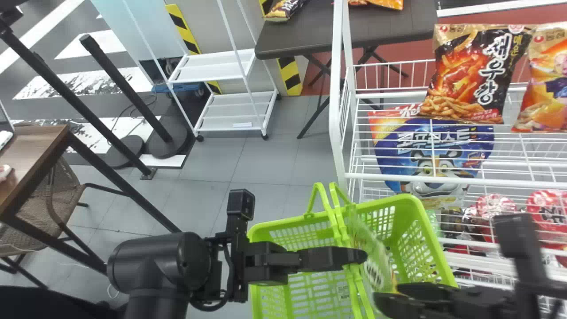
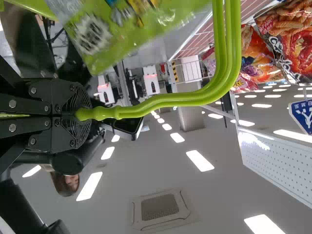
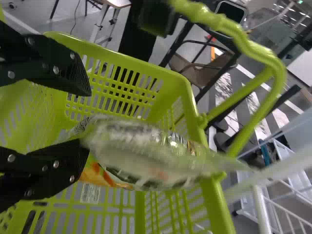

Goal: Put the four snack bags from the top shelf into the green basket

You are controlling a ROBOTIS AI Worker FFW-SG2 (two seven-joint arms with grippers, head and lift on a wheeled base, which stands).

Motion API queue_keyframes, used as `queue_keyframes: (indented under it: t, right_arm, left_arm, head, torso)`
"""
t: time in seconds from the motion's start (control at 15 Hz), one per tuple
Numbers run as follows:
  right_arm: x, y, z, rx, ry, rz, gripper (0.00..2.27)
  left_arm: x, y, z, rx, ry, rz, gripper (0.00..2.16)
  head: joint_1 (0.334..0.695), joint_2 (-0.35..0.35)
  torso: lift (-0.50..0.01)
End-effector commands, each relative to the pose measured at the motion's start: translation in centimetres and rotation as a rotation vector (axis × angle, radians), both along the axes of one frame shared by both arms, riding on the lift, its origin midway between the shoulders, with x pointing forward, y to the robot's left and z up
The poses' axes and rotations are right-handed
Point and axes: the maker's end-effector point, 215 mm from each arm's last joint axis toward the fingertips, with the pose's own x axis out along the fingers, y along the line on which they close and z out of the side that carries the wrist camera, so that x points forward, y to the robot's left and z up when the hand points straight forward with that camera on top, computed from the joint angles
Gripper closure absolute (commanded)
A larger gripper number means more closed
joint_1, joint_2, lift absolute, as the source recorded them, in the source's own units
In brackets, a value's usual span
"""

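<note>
My left gripper (image 1: pixel 354 257) holds the handles of the green basket (image 1: pixel 297 223); in the left wrist view the gripper (image 2: pixel 82 115) is closed around the handle (image 2: pixel 161 101). In the head view my right gripper (image 1: pixel 388 296) is over the basket's right part. Its fingers stand wide apart in the right wrist view, with the gripper (image 3: pixel 88 122) at the near end of a blurred green-and-white snack bag (image 3: pixel 146 153). That bag (image 1: pixel 373 259) is at the basket opening, beside the handles. On the top shelf lie a black-and-red snack bag (image 1: pixel 476 75) and an orange one (image 1: pixel 547 84).
The white wire rack (image 1: pixel 341 110) rises behind and right of the basket. Its lower level holds a blue bag (image 1: pixel 434 155) and red packages (image 1: pixel 547 212). A dark table (image 1: pixel 301 33) with more bags and a white cart (image 1: pixel 217 66) stand farther back.
</note>
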Motion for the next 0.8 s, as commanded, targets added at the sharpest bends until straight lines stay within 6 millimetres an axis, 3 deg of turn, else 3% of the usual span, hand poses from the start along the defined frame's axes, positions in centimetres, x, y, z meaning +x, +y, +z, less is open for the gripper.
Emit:
queue_keyframes:
  t: [0.0, 0.07, 0.13, 0.27, 0.4, 0.53, 0.73]
  right_arm:
    - [1.2, -4.5, 2.5, 0.06, 0.036, -0.087, 0.06]
    - [2.3, -6.3, 3.1, 0.074, 0.023, -0.134, 0.06]
    - [4.9, -8.1, 4.5, 0.086, -0.044, -0.202, 0.06]
    - [12.1, -12.3, 7.0, 0.023, -0.257, -0.341, 0.06]
    - [18.2, -15.5, 7.7, -0.066, -0.374, -0.424, 0.06]
    - [23.9, -17.1, 8.7, -0.114, -0.485, -0.483, 0.06]
    - [30.0, -17.9, 8.7, -0.191, -0.605, -0.546, 0.06]
  left_arm:
    - [-0.1, 0.0, 0.2, -0.011, -0.002, -0.002, 2.15]
    - [-0.1, 0.0, 0.2, -0.011, -0.001, -0.004, 2.15]
    - [-0.1, -0.1, 0.3, -0.011, -0.003, -0.005, 2.15]
    - [-0.1, -0.2, 0.3, -0.012, -0.002, -0.01, 2.15]
    - [-0.2, -0.2, 0.2, -0.012, -0.001, -0.008, 2.15]
    - [-0.3, -0.2, 0.2, -0.013, 0.001, -0.007, 2.15]
    - [-0.3, -0.1, 0.2, -0.01, 0.0, -0.011, 2.15]
  head:
    - [0.695, 0.279]
    - [0.695, 0.244]
    - [0.695, 0.214]
    - [0.695, 0.103]
    - [0.695, 0.038]
    - [0.695, -0.042]
    - [0.695, -0.07]
  torso:
    - [0.0]
    - [0.0]
    - [0.0]
    - [0.0]
    - [0.0]
    - [0.0]
    - [0.0]
